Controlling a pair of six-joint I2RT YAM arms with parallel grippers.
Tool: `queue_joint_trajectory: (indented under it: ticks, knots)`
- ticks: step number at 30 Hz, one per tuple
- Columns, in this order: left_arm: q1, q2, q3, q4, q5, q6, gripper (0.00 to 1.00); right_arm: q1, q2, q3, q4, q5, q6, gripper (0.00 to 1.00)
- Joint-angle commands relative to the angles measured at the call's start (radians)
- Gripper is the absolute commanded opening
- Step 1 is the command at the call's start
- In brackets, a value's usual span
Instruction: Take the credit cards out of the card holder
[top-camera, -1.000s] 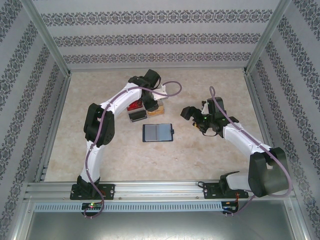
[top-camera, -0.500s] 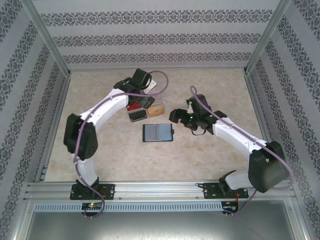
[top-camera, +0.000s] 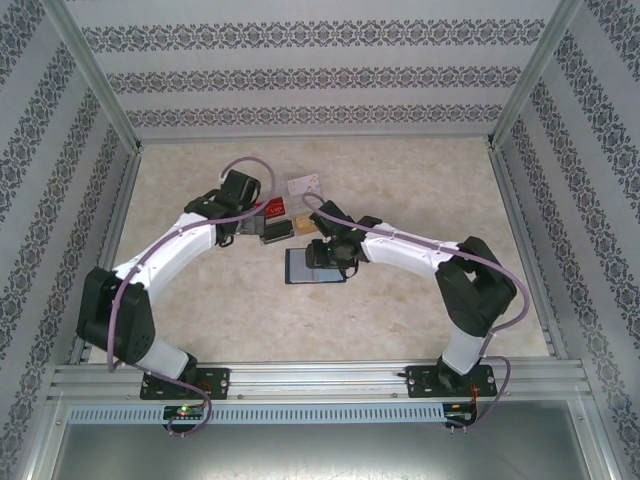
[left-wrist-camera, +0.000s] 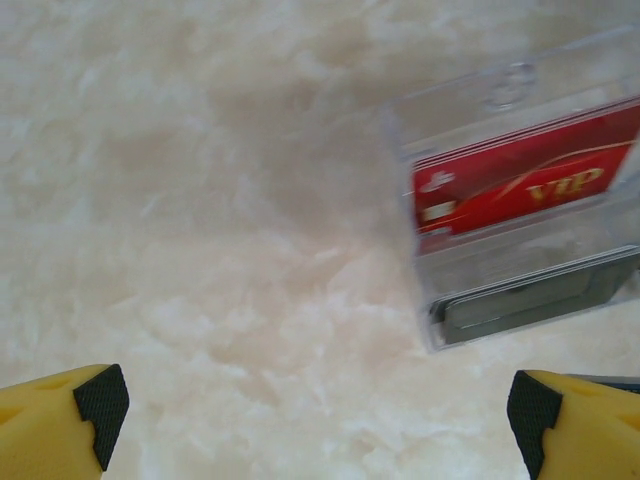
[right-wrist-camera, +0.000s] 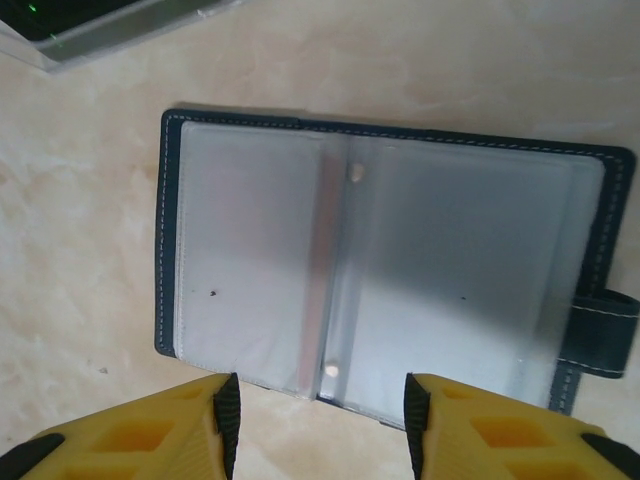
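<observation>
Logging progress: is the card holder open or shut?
Open. The card holder lies spread flat, both clear sleeve pages facing up, and its tab hangs free at one side.

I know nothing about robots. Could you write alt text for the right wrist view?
A dark navy book-like card holder lies open on a pale marbled table, its clear plastic sleeves facing up and its closure tab at the right. Two yellow jaws with black pads stand apart at the picture's bottom edge.
</observation>
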Motion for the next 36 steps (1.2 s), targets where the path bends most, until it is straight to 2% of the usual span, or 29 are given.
queue_joint_trajectory:
  ticks: [1,8,22,27,31,36]
  knots:
    - [0.025,-0.075,-0.051,0.037,0.045,-0.142,0.99,0.027,0.059,0.073,-0.065,0.061,-0.022,0.49]
    - [0.052,-0.136,-0.158,0.110,0.189,-0.207,0.99,0.042,0.160,0.140,-0.101,0.082,-0.036,0.41]
    - [0.060,-0.138,-0.217,0.152,0.320,-0.246,0.99,0.044,0.225,0.151,-0.140,0.116,-0.042,0.39]
    - [0.060,-0.127,-0.246,0.195,0.416,-0.286,1.00,0.044,0.231,0.140,-0.154,0.155,-0.056,0.38]
    - [0.061,-0.109,-0.265,0.228,0.537,-0.319,0.95,0.043,0.239,0.118,-0.144,0.166,-0.063,0.34]
    - [0.056,-0.055,-0.281,0.302,0.697,-0.374,0.81,0.040,0.230,0.075,-0.105,0.156,-0.058,0.30]
